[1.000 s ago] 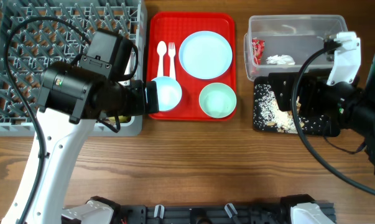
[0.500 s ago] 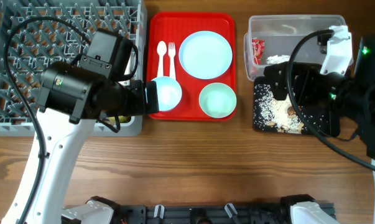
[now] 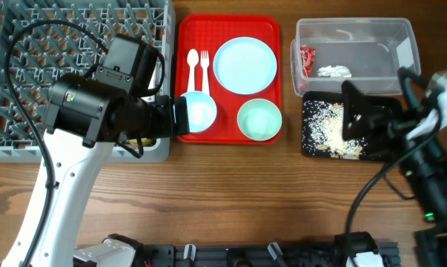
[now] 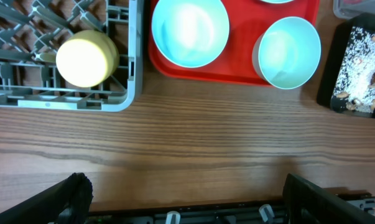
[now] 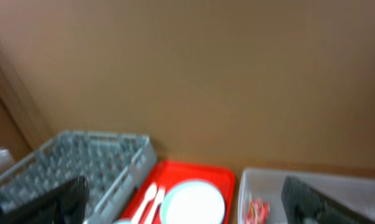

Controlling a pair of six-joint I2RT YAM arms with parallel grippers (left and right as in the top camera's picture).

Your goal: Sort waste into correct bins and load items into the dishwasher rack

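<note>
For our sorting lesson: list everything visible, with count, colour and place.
rack: 1, grey, table's left
cup: 1, yellow, in rack's corner
red tray: 1, red, centre
plate: 1, pale blue, on red tray
blue bowl: 1, pale, on red tray
green bowl: 1, mint, on red tray
spoon: 1, white, on red tray
fork: 1, white, beside spoon
tub: 1, clear, right
wrapper: 1, red, in tub
tissue: 1, white, in tub
black tray: 1, black, beside tub
rice: loose grains, white, in black tray
table: 1, brown, underneath
left gripper: 1, black, open, by rack
right gripper: 1, black, open, far right
</note>
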